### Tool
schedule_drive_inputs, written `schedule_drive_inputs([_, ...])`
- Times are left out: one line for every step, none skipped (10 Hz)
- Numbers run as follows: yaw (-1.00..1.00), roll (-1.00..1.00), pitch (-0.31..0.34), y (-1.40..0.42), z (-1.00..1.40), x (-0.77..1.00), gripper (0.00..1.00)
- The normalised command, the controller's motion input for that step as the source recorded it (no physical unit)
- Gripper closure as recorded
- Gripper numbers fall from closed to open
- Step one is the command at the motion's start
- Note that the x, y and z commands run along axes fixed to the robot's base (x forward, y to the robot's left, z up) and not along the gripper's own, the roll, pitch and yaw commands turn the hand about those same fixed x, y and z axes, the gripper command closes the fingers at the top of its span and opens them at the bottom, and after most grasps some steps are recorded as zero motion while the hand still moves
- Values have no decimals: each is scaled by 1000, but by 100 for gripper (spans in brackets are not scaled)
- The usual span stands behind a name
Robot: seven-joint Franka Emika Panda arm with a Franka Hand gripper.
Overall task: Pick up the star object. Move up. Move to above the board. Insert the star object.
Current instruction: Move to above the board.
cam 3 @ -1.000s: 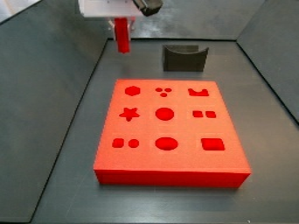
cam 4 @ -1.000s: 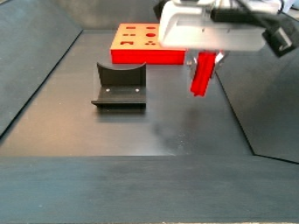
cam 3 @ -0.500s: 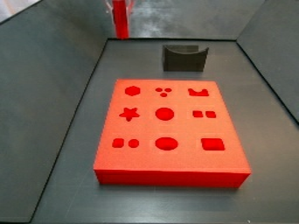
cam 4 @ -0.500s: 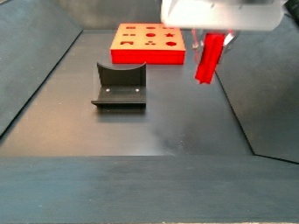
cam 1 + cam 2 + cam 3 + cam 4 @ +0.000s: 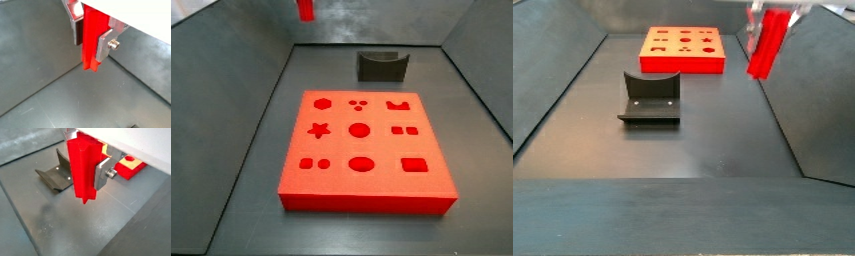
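Note:
My gripper is shut on the star object, a tall slim red peg that hangs upright between the silver fingers. In both wrist views the peg is high above the dark floor. In a side view only its lower end shows at the top edge, far behind the board. The board is a large flat red block with a star cut-out on its left side. In a side view the peg hangs to the right of the board.
The fixture, a dark bracket, stands on the floor between the peg's side and the board; it also shows in a side view and a wrist view. Grey sloping walls enclose the floor.
My gripper has risen with the star object; its body has left the top of one side view, and only the peg's lower part still shows there.

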Motion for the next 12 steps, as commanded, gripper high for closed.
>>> schedule_drive_inputs([13, 77, 54, 93, 931, -73, 100])
schedule_drive_inputs([18, 78, 70, 53, 740, -42, 100])
schedule_drive_inputs([19, 74, 79, 37, 588, -24, 100])
schedule_drive_inputs([22, 74, 86, 27, 383, -15, 100])
schedule_drive_inputs([24, 79, 85, 22, 280, -13, 100])
schedule_drive_inputs([-393, 64, 467, -1000, 273, 283, 100])
schedule_drive_inputs([-390, 63, 455, -1000, 260, 286, 100])
schedule_drive_inputs([-185, 29, 375, -1000, 272, 299, 100])
schedule_drive_inputs([-88, -29, 275, -1000, 267, 307, 100])
schedule_drive_inputs([-44, -40, 199, -1000, 264, 312, 100])
schedule_drive_inputs([-17, -14, 150, -1000, 269, 315, 100])
schedule_drive_inputs([-6, -10, 131, -1000, 268, 320, 100])
